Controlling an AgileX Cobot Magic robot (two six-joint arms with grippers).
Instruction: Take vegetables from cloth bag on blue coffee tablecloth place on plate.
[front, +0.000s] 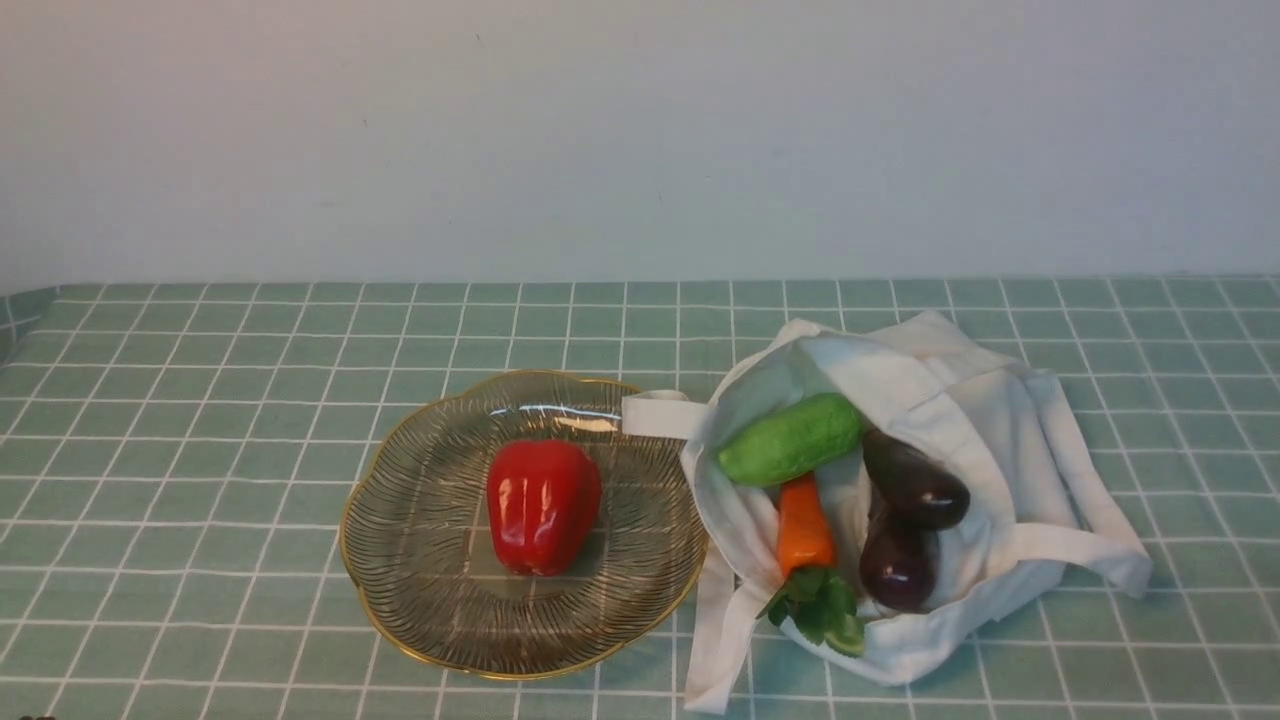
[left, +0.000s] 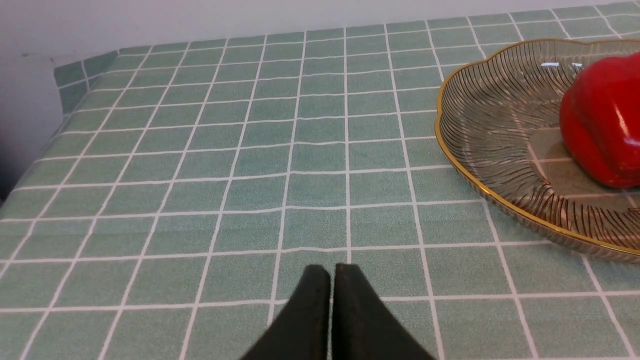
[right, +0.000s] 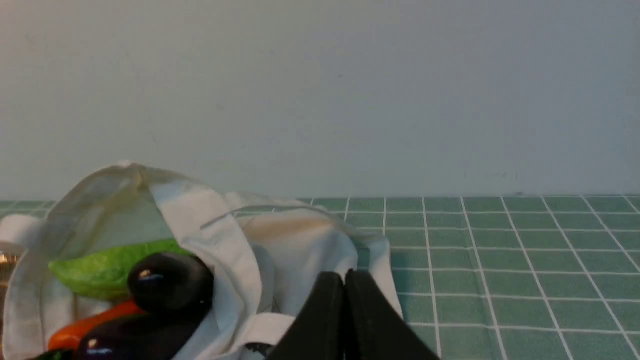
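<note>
Lying at the mouth of the floppy cloth bag (front: 960, 420), right of the plate (front: 420, 560), the glossy cucumber (front: 792, 438) looks light, stiff and slippery, best pinched mid-length; both the left gripper (left: 332, 270) and right gripper (right: 344, 277) are pressed together, empty.

My tablecloth (front: 200, 440) is pale teal with a thin white grid. The plate (front: 420, 560) is clear, ribbed, gold-rimmed, holding a glossy red pepper (front: 543, 505). The bag (front: 990, 420) is white; inside it I see a green cucumber (front: 792, 439), an orange carrot (front: 804, 525) with green leaves, and two dark purple eggplants (front: 915, 480). Both my tools, left (left: 332, 272) and right (right: 344, 280), are black.
</note>
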